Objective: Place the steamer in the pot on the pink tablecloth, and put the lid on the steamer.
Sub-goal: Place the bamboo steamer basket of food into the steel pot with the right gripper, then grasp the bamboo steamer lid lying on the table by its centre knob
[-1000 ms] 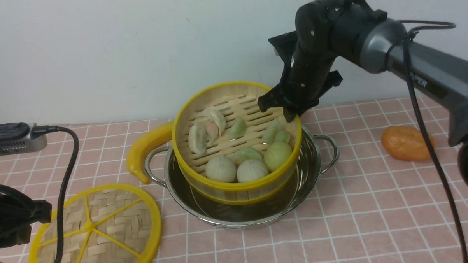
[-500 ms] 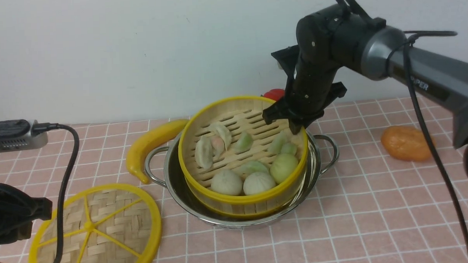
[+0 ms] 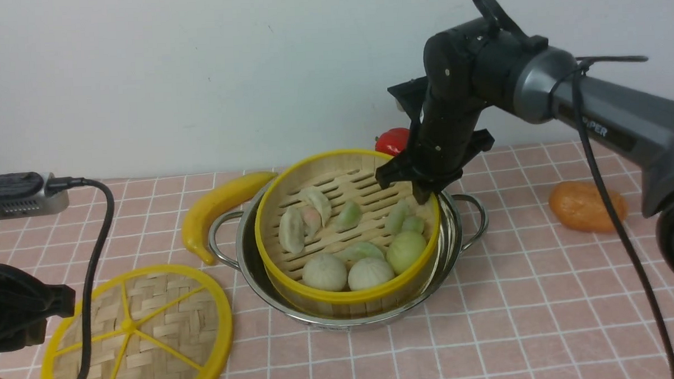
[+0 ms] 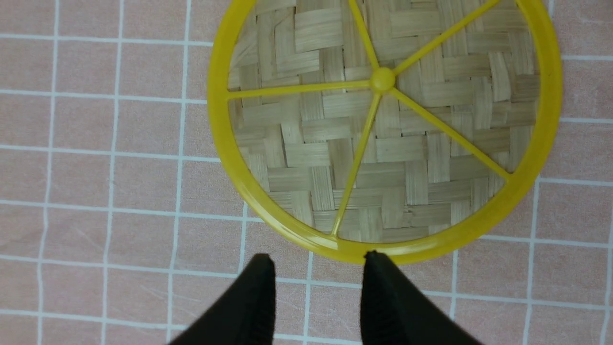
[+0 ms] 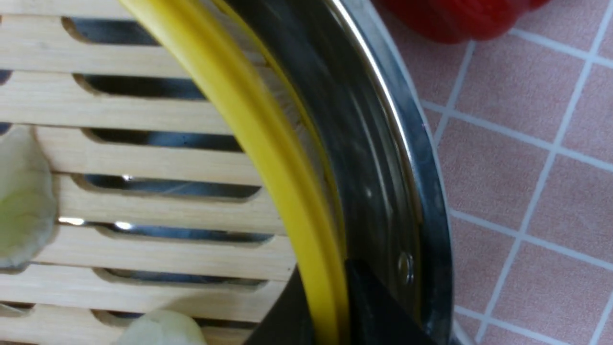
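The steamer [image 3: 346, 223], a bamboo basket with a yellow rim holding several dumplings and buns, sits inside the steel pot [image 3: 451, 247] on the pink tablecloth [image 3: 515, 318]. My right gripper [image 3: 412, 188] is shut on the steamer's far right rim; in the right wrist view its fingers pinch the yellow rim [image 5: 268, 158] just inside the pot wall [image 5: 383, 158]. The lid [image 3: 143, 331] lies flat at the front left. In the left wrist view my left gripper [image 4: 317, 258] is open above the cloth, one fingertip [image 4: 376, 261] at the edge of the lid [image 4: 383, 134].
A yellow banana [image 3: 214, 208] lies against the pot's left handle. A red pepper [image 3: 394, 140] sits behind the pot. An orange object [image 3: 584, 206] lies at the right. My left wrist camera and its black cable [image 3: 95, 259] are at the left.
My right gripper has lowered the steamer from a tilted position above the pot down into it, where it sits nearly level. The left gripper and lid have not moved.
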Controlling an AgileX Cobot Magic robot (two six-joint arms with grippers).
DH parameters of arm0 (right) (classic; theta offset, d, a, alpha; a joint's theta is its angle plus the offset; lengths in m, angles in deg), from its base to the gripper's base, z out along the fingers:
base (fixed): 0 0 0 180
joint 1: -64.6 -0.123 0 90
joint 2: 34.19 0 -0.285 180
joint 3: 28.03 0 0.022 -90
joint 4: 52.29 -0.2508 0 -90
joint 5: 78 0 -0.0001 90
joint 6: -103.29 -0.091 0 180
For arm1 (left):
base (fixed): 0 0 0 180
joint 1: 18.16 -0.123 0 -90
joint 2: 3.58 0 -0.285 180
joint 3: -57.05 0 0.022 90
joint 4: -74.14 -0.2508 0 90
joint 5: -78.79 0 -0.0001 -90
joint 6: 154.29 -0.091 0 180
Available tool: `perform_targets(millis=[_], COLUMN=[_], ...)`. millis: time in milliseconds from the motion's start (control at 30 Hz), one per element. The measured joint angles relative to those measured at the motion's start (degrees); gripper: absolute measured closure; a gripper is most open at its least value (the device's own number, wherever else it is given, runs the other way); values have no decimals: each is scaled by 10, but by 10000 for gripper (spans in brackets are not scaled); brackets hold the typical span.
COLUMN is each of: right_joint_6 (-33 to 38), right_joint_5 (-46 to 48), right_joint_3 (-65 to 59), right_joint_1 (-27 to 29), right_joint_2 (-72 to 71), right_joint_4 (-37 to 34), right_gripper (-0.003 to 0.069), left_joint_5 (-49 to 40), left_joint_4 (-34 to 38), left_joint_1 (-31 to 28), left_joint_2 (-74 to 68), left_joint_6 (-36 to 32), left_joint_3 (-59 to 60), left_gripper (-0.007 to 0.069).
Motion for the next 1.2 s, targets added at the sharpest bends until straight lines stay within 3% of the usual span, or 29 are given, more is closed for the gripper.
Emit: perform_targets(millis=[200,367,567,800,1033,1200], right_joint_6=[2,0,0,-1,-1,-1], right_joint_5=[0,-1,-6,-8,-9,-10], right_joint_3=[0,1,1,1,1,1], right_joint_1=[0,0,1,0,0,0], right_joint_2=[0,0,0,-24,-109,-226], right_joint_4=[-2,-4,-11,23,96,57], right_gripper=[578,500,341,239,219,219], left_joint_5=[1,1,3,20,61,93], left_joint_4=[0,0,0,29,47,50], left_joint_1=[0,0,0,0,0,0], left_joint_2=[0,0,0,0,-24,-80], left_joint_6=[0,0,0,0,0,0], left_joint_3=[0,0,0,0,0,0], left_gripper=[382,382,382,382,382,382])
